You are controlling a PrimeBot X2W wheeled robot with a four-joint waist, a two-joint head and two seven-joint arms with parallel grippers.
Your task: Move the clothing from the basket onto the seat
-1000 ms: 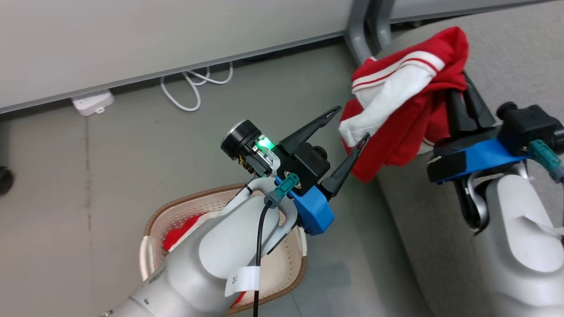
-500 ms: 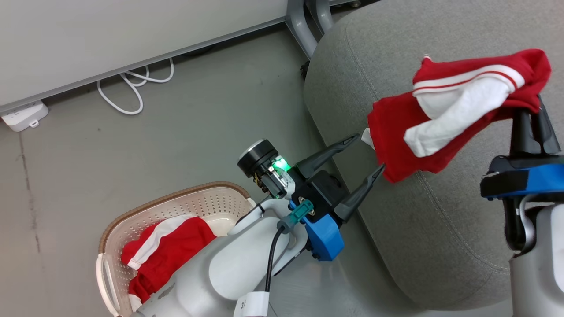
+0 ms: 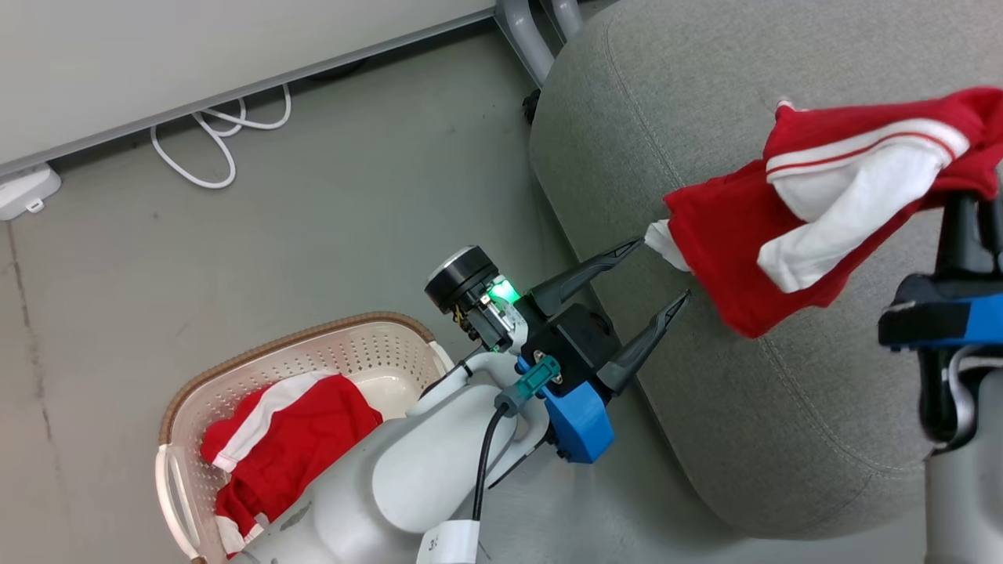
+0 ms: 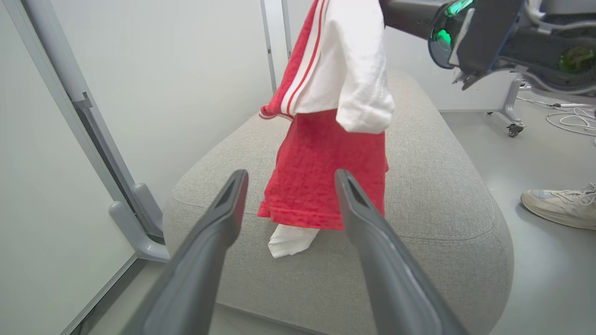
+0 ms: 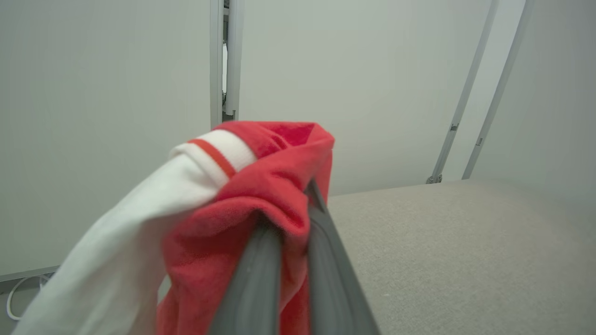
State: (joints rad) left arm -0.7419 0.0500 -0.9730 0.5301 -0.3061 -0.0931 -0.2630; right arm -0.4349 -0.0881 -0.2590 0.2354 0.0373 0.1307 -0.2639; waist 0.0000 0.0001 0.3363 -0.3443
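Observation:
A red garment with white panels and striped trim (image 3: 823, 211) hangs from my right gripper (image 3: 970, 205), which is shut on its upper fold above the grey seat (image 3: 689, 117). In the right wrist view the right gripper (image 5: 302, 204) pinches the garment (image 5: 260, 186) over the seat (image 5: 465, 242). My left gripper (image 3: 662, 270) is open beside the seat's edge, its tips close to the garment's lower white corner. Seen from the left wrist, the left gripper (image 4: 291, 174) frames the hanging garment (image 4: 340, 83). Another red garment (image 3: 290, 431) lies in the cream basket (image 3: 368, 323) on the floor, partly hidden by my left forearm.
A white cable (image 3: 211, 149) and a power strip (image 3: 27, 188) lie on the floor by the wall. Grey metal legs (image 3: 525, 31) stand behind the seat. A person's shoe (image 4: 558, 204) rests on the floor beside the seat.
The head camera has turned, shifting the whole picture. The right gripper has carried the garment from the seat's edge to above the seat. The left gripper stays open.

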